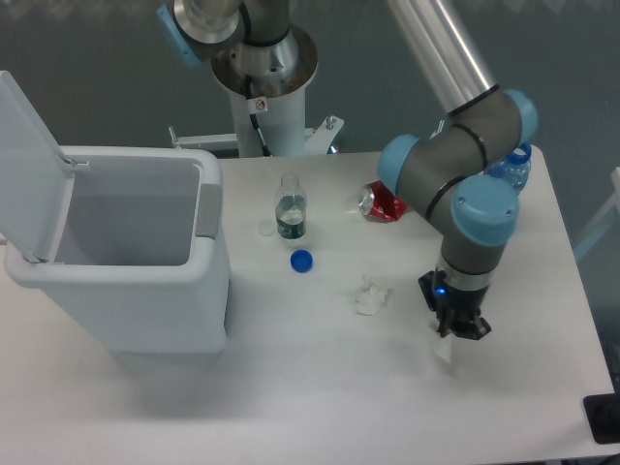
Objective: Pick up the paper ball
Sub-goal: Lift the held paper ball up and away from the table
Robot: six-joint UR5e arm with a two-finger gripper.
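Observation:
My gripper (460,331) points down over the right part of the table and is shut on the paper ball (445,351). Only a small white crumpled part of the ball shows, sticking out below and left of the fingertips; the fingers hide the remainder. The ball is off the table surface. A second white paper wad with a peaked top (371,295) lies on the table about a hand's width left of the gripper, untouched.
A red dented can (386,203) lies behind the arm's elbow. A blue plastic bottle (511,170) stands at the far right, partly hidden. A small clear bottle (291,208) and a blue cap (301,261) sit mid-table. An open white bin (126,291) fills the left.

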